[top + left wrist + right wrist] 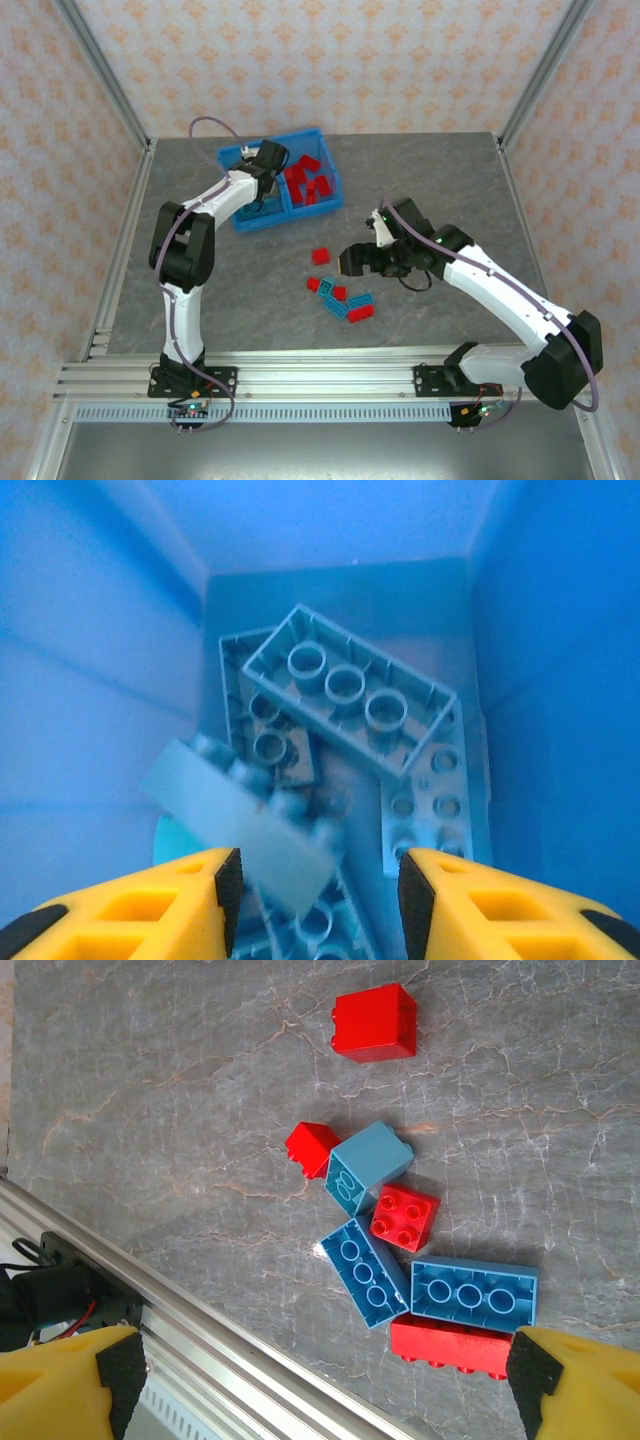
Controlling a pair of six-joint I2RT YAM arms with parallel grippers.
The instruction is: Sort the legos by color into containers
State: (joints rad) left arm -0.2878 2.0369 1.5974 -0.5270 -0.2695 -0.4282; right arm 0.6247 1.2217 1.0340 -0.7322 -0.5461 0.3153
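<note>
Grey table [450,190], blue bin [265,222] at upper centre, left gripper [320,880] inside its left compartment, jaws parted, gripping nothing, blurred teal brick [240,825] loose between them, right gripper [325,1380] wide open, empty, above loose red and teal legos [400,1250] at centre frame

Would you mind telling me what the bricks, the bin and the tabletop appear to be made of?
Bricks: hard moulded plastic, glossy, with crisp studs and sharp edges.
Bin: blue plastic, seemingly translucent, since light glows through its walls.
Tabletop: grey stone-look surface with pale veins; possibly laminate, matte.
</note>
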